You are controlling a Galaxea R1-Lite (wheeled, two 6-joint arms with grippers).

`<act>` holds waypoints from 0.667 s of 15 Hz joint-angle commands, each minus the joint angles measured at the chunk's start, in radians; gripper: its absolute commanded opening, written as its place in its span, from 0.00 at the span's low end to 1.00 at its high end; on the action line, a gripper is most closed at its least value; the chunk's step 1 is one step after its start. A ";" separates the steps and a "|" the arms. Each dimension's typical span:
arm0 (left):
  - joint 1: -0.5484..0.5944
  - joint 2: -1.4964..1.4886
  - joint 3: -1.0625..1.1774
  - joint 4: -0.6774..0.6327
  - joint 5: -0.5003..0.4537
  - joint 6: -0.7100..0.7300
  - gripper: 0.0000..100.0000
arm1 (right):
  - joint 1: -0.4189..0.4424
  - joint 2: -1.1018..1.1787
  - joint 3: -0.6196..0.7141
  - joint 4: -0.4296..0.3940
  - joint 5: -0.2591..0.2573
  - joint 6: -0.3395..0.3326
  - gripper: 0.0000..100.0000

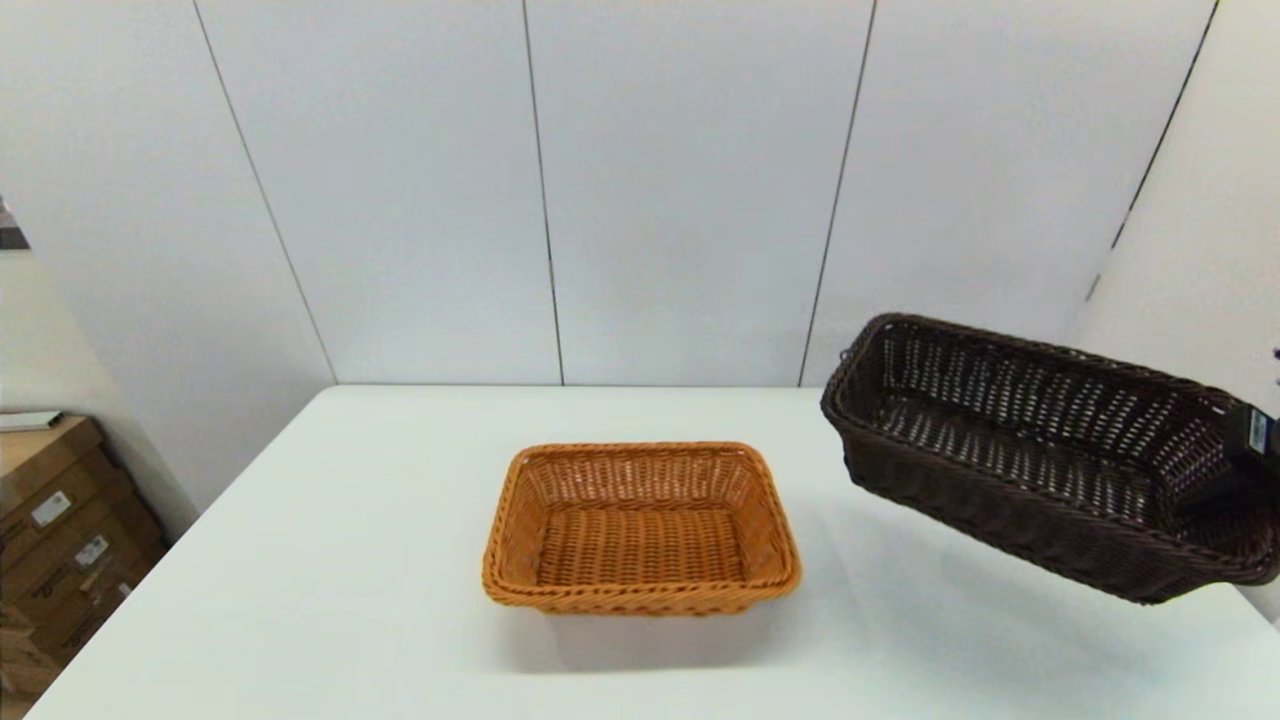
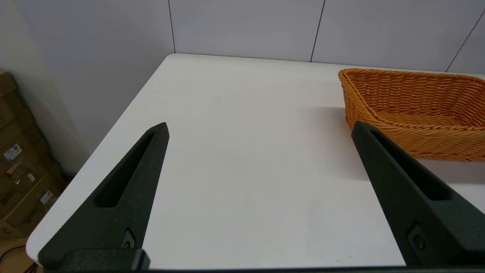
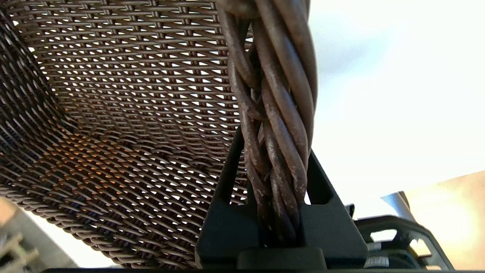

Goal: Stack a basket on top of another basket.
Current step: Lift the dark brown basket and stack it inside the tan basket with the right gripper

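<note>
The right gripper (image 3: pixel 278 151) is clamped on the rim of the dark basket (image 1: pixel 1040 455), held tilted in the air, right of the orange basket (image 1: pixel 640 525). It should be levelled and centred before lowering. The left gripper (image 2: pixel 261 129) hangs parted, idle.

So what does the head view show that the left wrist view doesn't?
Only the head view shows the dark brown basket, lifted off the table and tilted, with the right gripper on its rim. Only the left wrist view shows the left gripper, open and holding nothing above the white table. Both show the orange basket sitting on that table, plus cardboard boxes beside it.
</note>
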 commanded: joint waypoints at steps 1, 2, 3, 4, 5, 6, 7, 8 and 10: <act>0.000 0.000 0.000 0.000 0.001 -0.001 1.00 | 0.052 -0.067 -0.199 0.188 0.087 -0.044 0.00; 0.000 0.000 0.000 0.000 0.001 -0.001 1.00 | 0.084 -0.069 -0.239 0.217 0.087 -0.046 0.00; 0.000 0.000 0.000 0.000 0.001 -0.001 1.00 | 0.121 -0.070 -0.273 0.236 0.087 -0.047 0.00; 0.000 0.000 0.000 0.000 0.001 -0.001 1.00 | 0.168 -0.070 -0.304 0.250 0.087 -0.046 0.00; 0.000 0.000 0.000 0.000 0.001 -0.001 1.00 | 0.220 -0.070 -0.327 0.257 0.087 -0.041 0.00; 0.000 0.000 0.000 0.000 0.001 -0.001 1.00 | 0.280 -0.070 -0.337 0.259 0.085 -0.032 0.00; 0.000 0.000 0.000 0.000 0.001 -0.001 1.00 | 0.369 -0.078 -0.341 0.253 0.084 -0.017 0.00; 0.000 0.000 0.000 0.000 0.001 -0.001 1.00 | 0.438 -0.078 -0.345 0.245 0.079 -0.004 0.00; 0.000 0.000 0.000 0.000 0.001 -0.001 1.00 | 0.559 -0.058 -0.377 0.207 0.068 0.066 0.00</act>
